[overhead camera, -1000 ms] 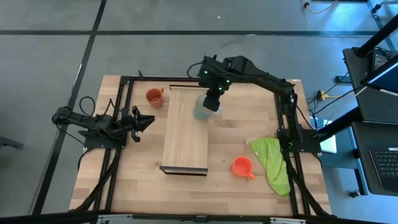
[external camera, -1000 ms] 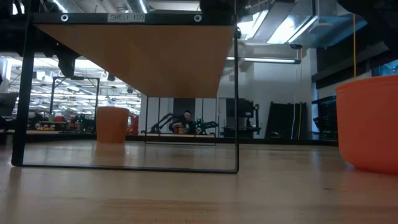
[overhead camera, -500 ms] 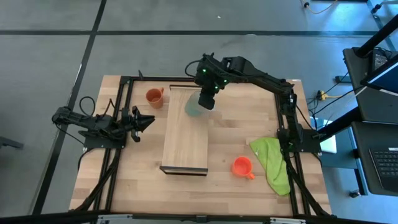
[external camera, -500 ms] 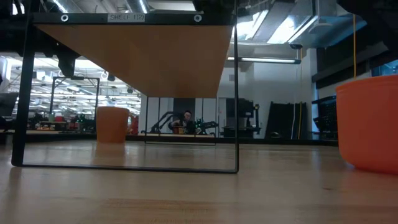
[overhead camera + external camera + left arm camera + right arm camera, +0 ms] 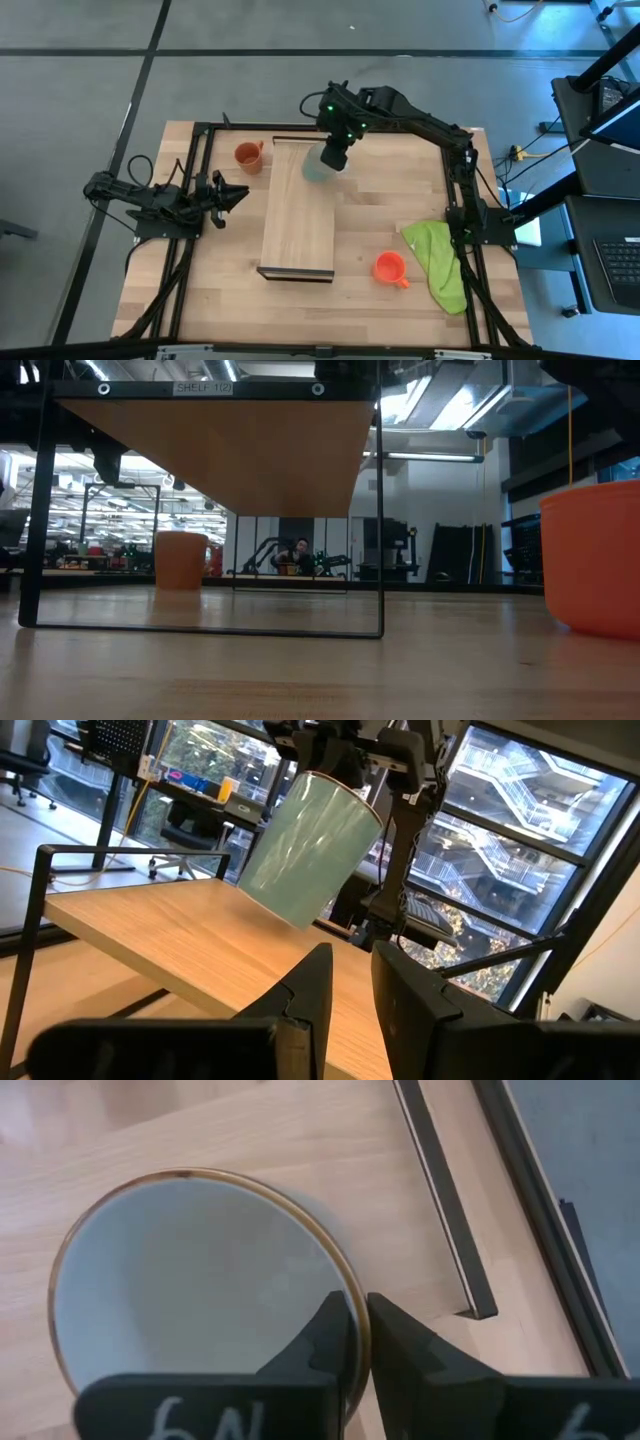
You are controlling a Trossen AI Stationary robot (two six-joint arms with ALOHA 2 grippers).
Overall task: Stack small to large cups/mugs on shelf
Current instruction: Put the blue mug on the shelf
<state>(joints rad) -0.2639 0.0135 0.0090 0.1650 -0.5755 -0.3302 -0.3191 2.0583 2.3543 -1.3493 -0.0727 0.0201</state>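
In the high view my right gripper [image 5: 335,155] is shut on the pale blue-green mug [image 5: 318,165] over the far end of the light-wood shelf [image 5: 298,215]. The left wrist view shows that mug [image 5: 310,845] tilted, low above the plank [image 5: 150,935]. The brownish-orange mug [image 5: 247,156] stands on the table left of the shelf's far end. The small orange-red mug [image 5: 390,268] stands on the table right of its near end. My left gripper [image 5: 240,193] waits at the table's left, fingers a narrow gap apart. My right gripper pinches the pale mug's wall at the rim [image 5: 352,1342], one finger [image 5: 325,1335] inside the cup and one [image 5: 400,1340] outside. The fingers come from above, pointing down. The mug hangs tilted below them, its base [image 5: 285,910] close over the shelf; whether it touches, I cannot tell.
A green cloth [image 5: 440,260] lies by the table's right edge, next to the orange-red mug. The shelf stands on a thin dark frame [image 5: 380,510], with its underside [image 5: 220,450] raised off the tabletop. A person [image 5: 298,555] shows far off in the room.
My right gripper has carried the pale mug from the shelf's right edge toward the table's left, so it now hangs over the shelf's far end, then a little toward the far edge. The gripper stays shut on it.
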